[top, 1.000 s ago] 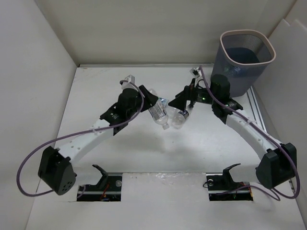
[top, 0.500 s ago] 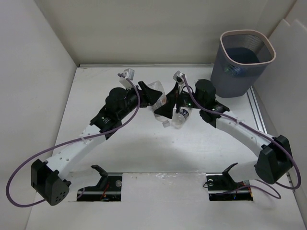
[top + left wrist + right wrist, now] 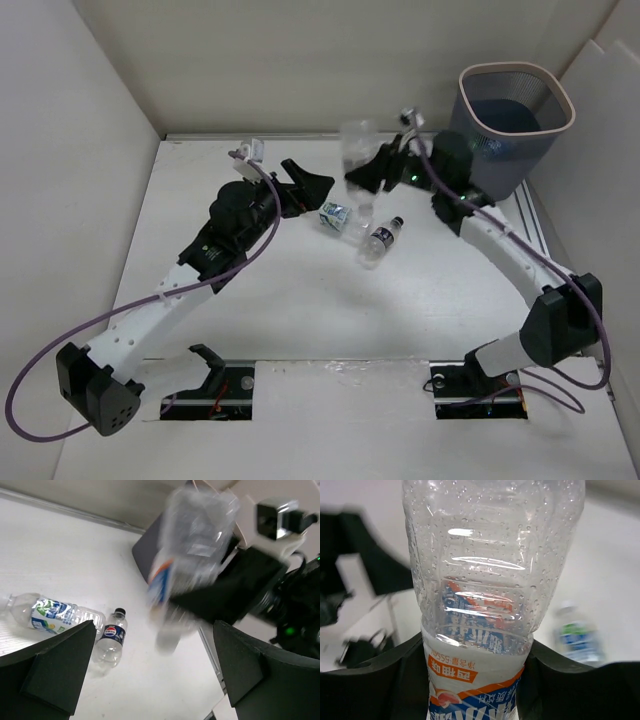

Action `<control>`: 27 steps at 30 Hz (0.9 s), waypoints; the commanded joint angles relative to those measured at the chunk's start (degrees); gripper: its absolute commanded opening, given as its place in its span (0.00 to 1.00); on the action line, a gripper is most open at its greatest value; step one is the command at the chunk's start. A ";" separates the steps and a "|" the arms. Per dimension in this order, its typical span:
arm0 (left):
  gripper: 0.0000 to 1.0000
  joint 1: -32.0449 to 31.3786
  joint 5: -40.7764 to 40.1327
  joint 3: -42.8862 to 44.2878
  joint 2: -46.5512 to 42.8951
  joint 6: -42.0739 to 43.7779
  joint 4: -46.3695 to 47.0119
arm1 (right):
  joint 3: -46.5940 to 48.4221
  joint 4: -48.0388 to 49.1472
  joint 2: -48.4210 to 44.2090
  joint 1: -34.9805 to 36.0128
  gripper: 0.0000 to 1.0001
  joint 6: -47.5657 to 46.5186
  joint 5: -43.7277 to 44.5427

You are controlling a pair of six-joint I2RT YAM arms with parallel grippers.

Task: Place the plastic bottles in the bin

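R fingers (image 3: 555,680) pinch the red-label bottle (image 3: 355,150), one finger each side of its label band. The clear ribbed body sticks out past the tips, w/ droplets on the inside wall. Bottle is up off the tabletop (image 3: 300,320), at about 12 o'clock of the tabletop's centre, blurred in top and L wrist views. Which way it tilts: can't tell for sure.

L fingers (image 3: 310,183) are spread wide w/ nothing between them. They sit at 9 o'clock of the held bottle, near it but apart.

Bin (image 3: 545,145) stands upright in the far R corner, about 1–2 o'clock of the tabletop. Held bottle is at its 9 o'clock, outside the rim, not over the opening.

Two more bottles lie on their sides on the tabletop:
- white-green-blue bottle (image 3: 335,215): at 6 o'clock of the held one and about 5 o'clock of the L fingers, near them and not touched.
- dark-label bottle (image 3: 380,238): black cap pointing to 1 o'clock, at 4 o'clock of the white-green-blue bottle and just beside it. Can't tell if they touch.

Both lie well apart from the bin, at its 8 o'clock. Other bottles aren't made out in these views.
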 commanded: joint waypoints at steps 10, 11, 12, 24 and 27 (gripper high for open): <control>1.00 -0.01 -5.17 -1.39 -4.17 -0.26 -1.86 | 27.22 -0.82 9.54 -40.41 0.00 24.56 9.93; 1.00 -0.01 -4.39 -1.92 -4.17 -0.26 -1.85 | 27.24 -0.82 10.24 -41.73 0.00 27.10 10.99; 1.00 -0.01 -4.38 -2.45 -4.17 -0.26 -0.55 | 27.77 -0.82 10.95 -43.05 0.00 28.34 12.91; 1.00 -0.01 0.19 -8.34 0.13 -1.41 3.59 | 31.80 -6.53 12.54 -50.89 1.00 32.13 26.45; 1.00 -0.01 1.41 -8.34 1.80 -2.72 3.60 | 36.79 -9.95 15.16 -49.66 1.00 30.56 28.31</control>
